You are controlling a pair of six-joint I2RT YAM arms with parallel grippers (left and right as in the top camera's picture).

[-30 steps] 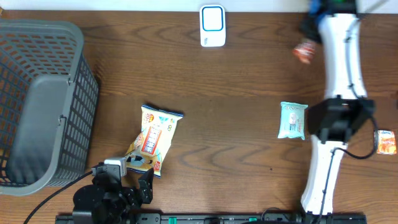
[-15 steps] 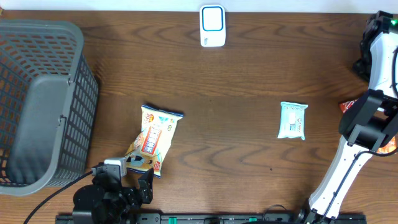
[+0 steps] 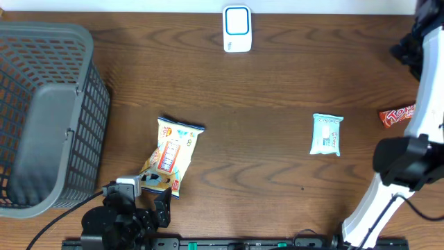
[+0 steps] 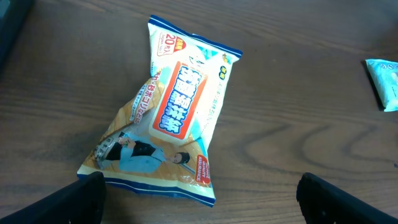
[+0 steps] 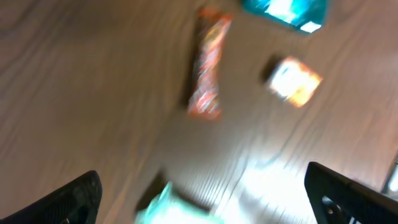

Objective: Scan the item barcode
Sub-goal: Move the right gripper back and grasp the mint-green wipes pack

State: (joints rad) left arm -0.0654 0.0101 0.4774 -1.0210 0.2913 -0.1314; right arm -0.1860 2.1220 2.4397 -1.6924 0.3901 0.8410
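The white-and-blue barcode scanner (image 3: 236, 28) stands at the back middle of the table. A red-orange snack bar (image 3: 397, 116) lies on the wood at the far right, blurred in the right wrist view (image 5: 208, 68). My right gripper (image 5: 208, 186) hangs open above the table with nothing held; its arm (image 3: 424, 104) runs along the right edge. A crumpled snack bag lies at front left, just beyond my open left gripper (image 4: 199, 186), which is empty. A pale teal wipes pack (image 3: 326, 134) lies right of centre.
A grey mesh basket (image 3: 41, 111) fills the left side. In the blurred right wrist view a small orange packet (image 5: 292, 81) and a teal item (image 5: 286, 9) lie near the bar. The left arm's base (image 3: 118, 219) sits at the front edge.
The right arm swung from the back of the table to the right edge. Its jaws opened, and the red-orange bar it carried now lies on the table. The left arm is unmoved.
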